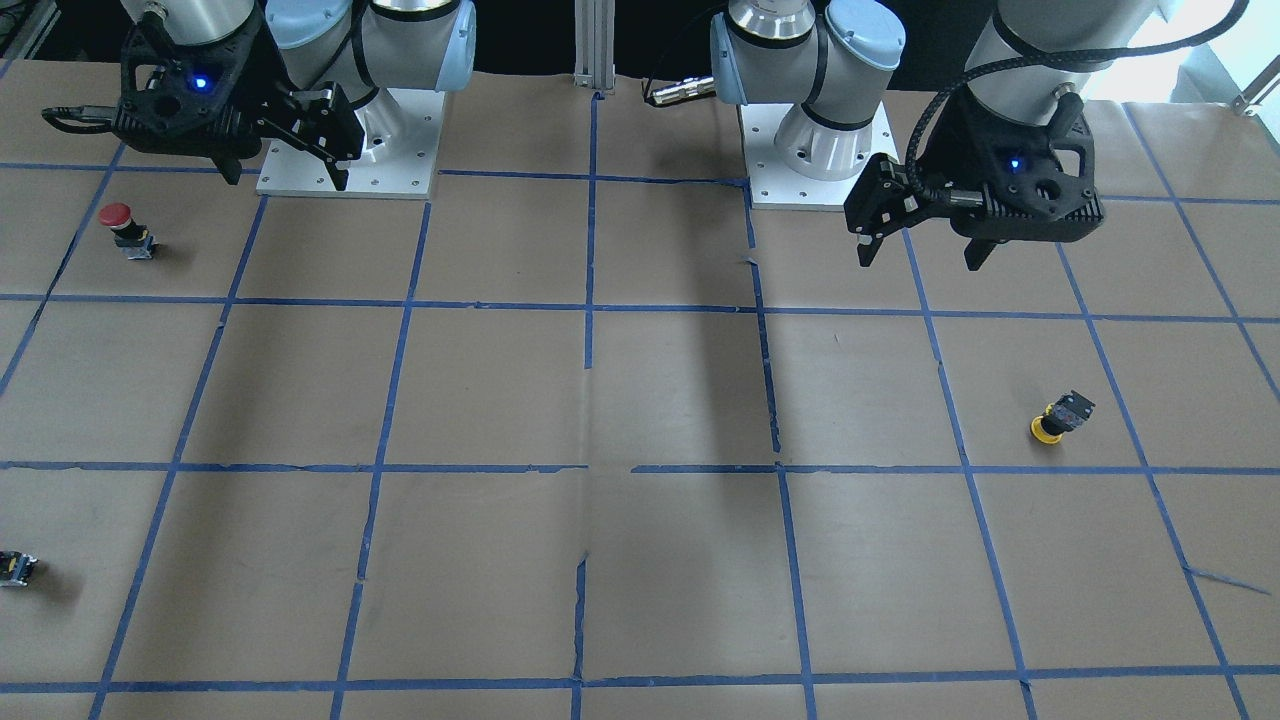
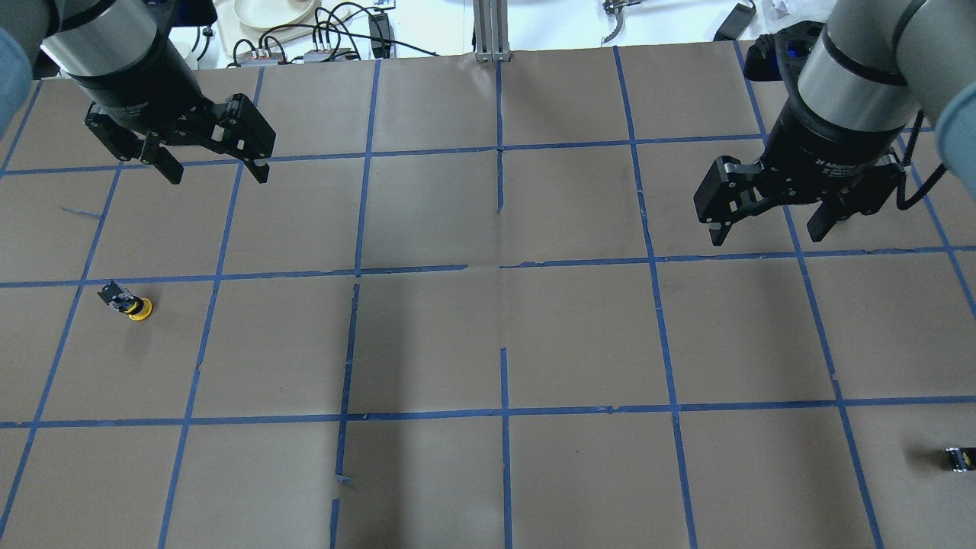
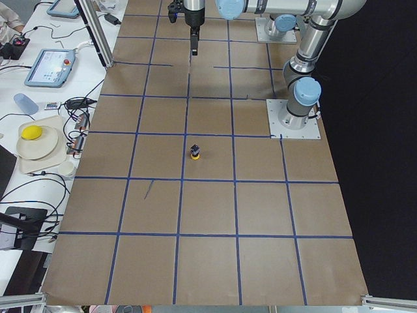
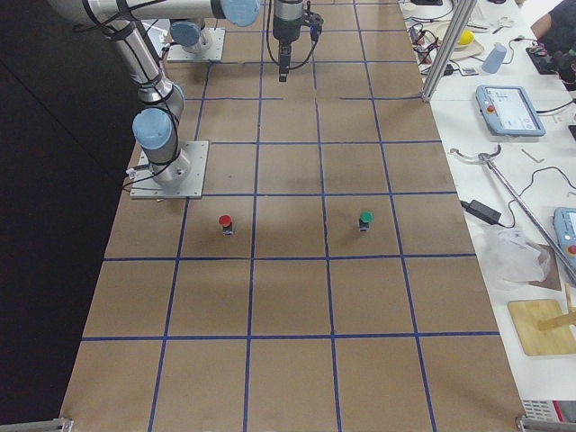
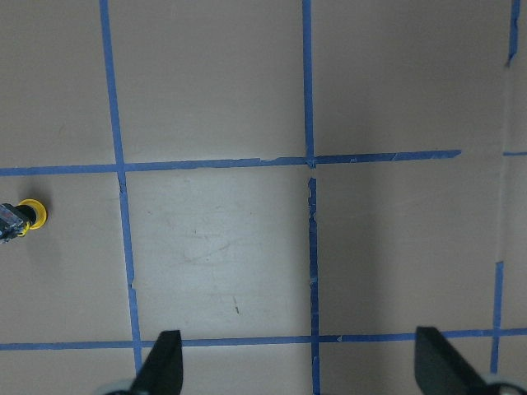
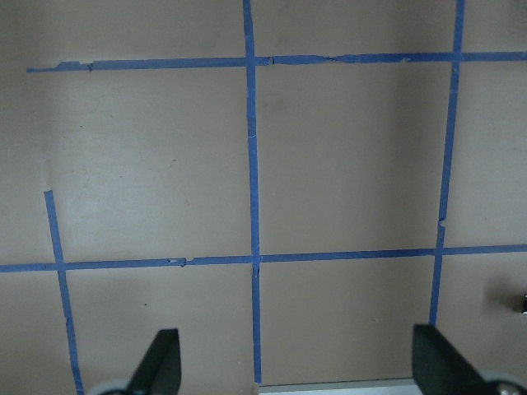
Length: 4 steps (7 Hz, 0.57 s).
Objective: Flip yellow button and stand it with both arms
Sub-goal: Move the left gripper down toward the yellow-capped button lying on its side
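Note:
The yellow button (image 1: 1058, 415) stands upside down on the brown paper, on my left side. It also shows in the overhead view (image 2: 130, 303), the exterior left view (image 3: 195, 152) and at the left edge of the left wrist view (image 5: 20, 218). My left gripper (image 1: 918, 258) hangs open and empty above the table, well apart from the button; overhead (image 2: 219, 175) it is beyond the button and to its right. My right gripper (image 1: 288, 178) is open and empty on the other side (image 2: 766, 235).
A red-capped button (image 1: 125, 228) stands near my right arm's base. A green-capped button (image 4: 364, 220) stands beside the red one. Blue tape lines grid the paper.

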Motion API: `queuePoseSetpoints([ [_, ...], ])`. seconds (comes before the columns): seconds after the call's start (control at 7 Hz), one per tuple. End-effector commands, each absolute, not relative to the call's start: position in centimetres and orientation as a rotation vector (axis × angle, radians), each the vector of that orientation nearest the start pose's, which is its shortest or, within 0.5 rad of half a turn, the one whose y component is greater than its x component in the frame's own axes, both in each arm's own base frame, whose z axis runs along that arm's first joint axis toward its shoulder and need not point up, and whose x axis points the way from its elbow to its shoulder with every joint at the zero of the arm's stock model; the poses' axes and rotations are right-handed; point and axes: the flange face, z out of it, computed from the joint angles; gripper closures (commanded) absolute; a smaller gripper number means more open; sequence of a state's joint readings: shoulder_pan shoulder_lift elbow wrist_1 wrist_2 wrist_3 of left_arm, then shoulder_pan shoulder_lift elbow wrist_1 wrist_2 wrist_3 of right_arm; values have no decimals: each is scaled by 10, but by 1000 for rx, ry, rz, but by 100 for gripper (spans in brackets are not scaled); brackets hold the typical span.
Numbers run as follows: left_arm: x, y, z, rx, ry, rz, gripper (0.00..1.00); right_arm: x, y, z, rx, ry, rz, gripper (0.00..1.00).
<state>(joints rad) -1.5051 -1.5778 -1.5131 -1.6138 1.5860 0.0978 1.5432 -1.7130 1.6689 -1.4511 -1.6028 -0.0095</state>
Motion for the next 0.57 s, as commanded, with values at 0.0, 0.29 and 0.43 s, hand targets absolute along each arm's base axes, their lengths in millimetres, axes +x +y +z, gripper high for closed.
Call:
queuePoseSetpoints([
  [0.0, -95, -500, 502, 55, 3129, 11, 0, 119, -427, 494, 27, 3168, 120, 0],
  [0.29, -57, -505, 484, 259, 3122, 74, 1, 119, -427, 494, 27, 3167, 120, 0],
  [0.43, -8, -505, 463, 350, 3130, 118, 1, 118, -427, 494, 27, 3170, 120, 0],
])
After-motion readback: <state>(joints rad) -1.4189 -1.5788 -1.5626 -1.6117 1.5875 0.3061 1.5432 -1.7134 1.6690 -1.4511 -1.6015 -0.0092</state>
